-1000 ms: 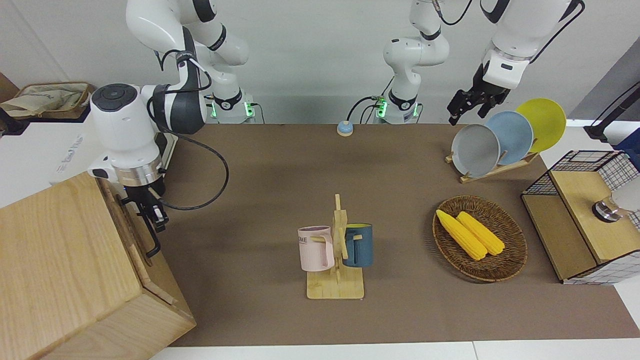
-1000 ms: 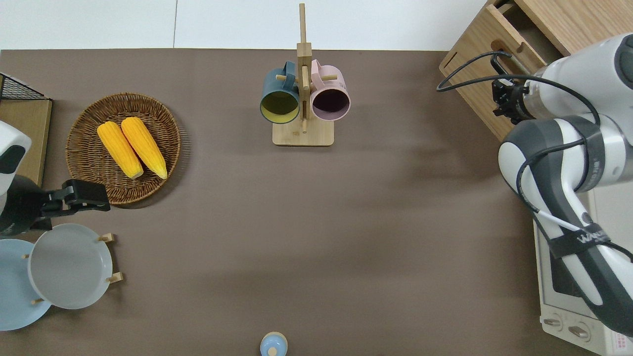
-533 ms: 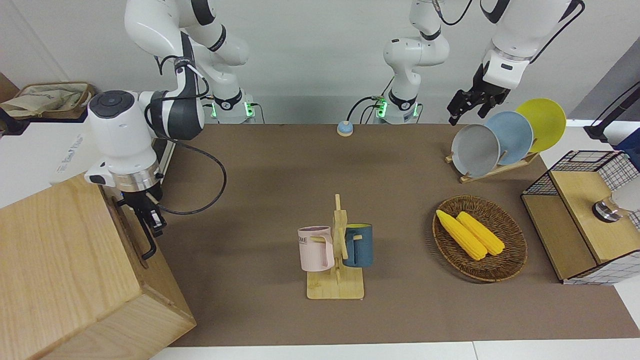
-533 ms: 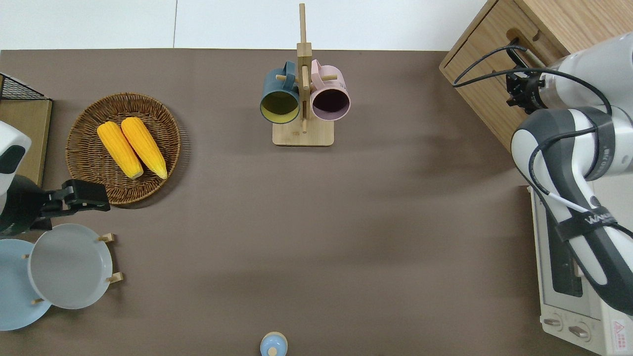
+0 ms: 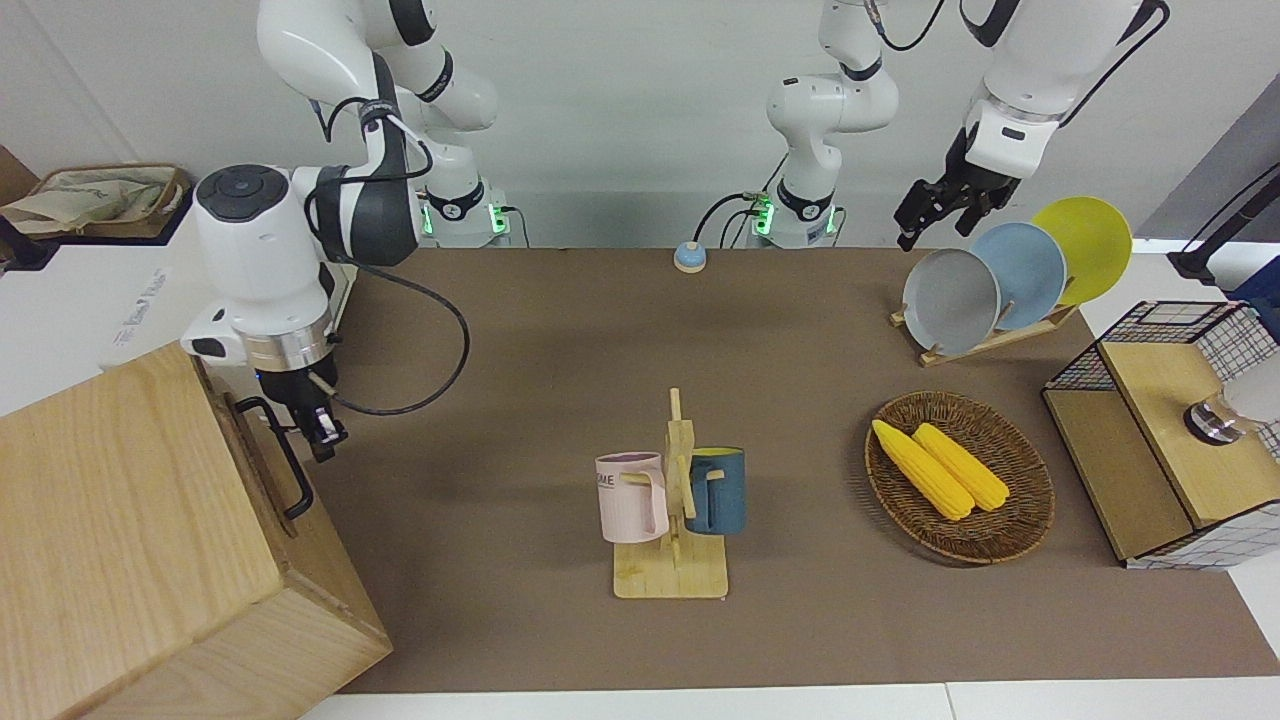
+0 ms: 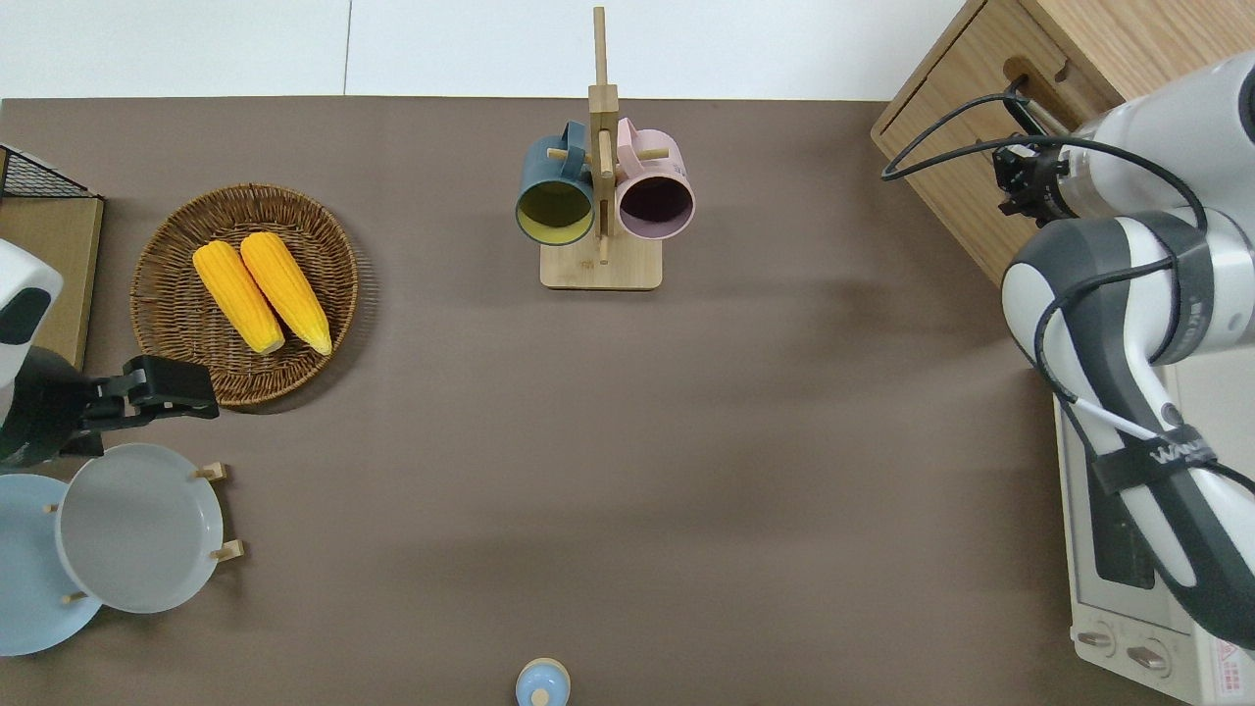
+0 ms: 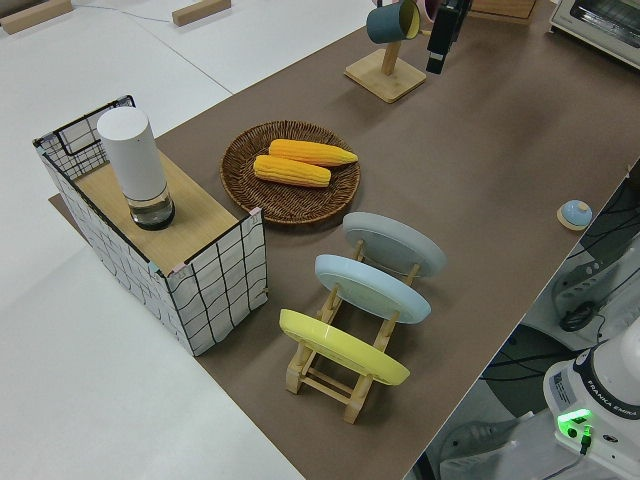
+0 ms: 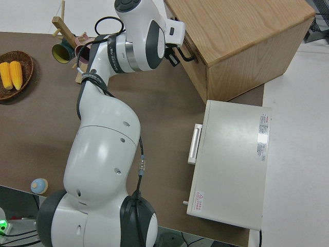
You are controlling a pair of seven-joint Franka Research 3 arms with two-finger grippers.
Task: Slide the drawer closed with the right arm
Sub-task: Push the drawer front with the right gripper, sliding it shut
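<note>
The drawer [image 5: 262, 452] sits flush in the big pale wooden cabinet [image 5: 120, 540] at the right arm's end of the table. Its black bar handle [image 5: 288, 462] also shows in the overhead view [image 6: 1022, 90] and the right side view [image 8: 188, 54]. My right gripper [image 5: 320, 432] hangs low just off the drawer front, beside the handle's end nearer to the robots, a small gap apart from it. It also shows in the overhead view [image 6: 1012, 182]. Its fingers look shut and hold nothing. The left arm is parked.
A white toaster oven [image 6: 1128, 549] stands beside the cabinet, nearer to the robots. A mug rack [image 5: 672, 520] with a pink and a blue mug stands mid-table. A basket of corn [image 5: 958, 476], a plate rack [image 5: 1000, 275] and a wire-mesh box [image 5: 1170, 440] sit toward the left arm's end.
The drawer, slightly open a second ago, has gone into the cabinet and is flush. My right gripper followed it in, then drew back a little from the handle.
</note>
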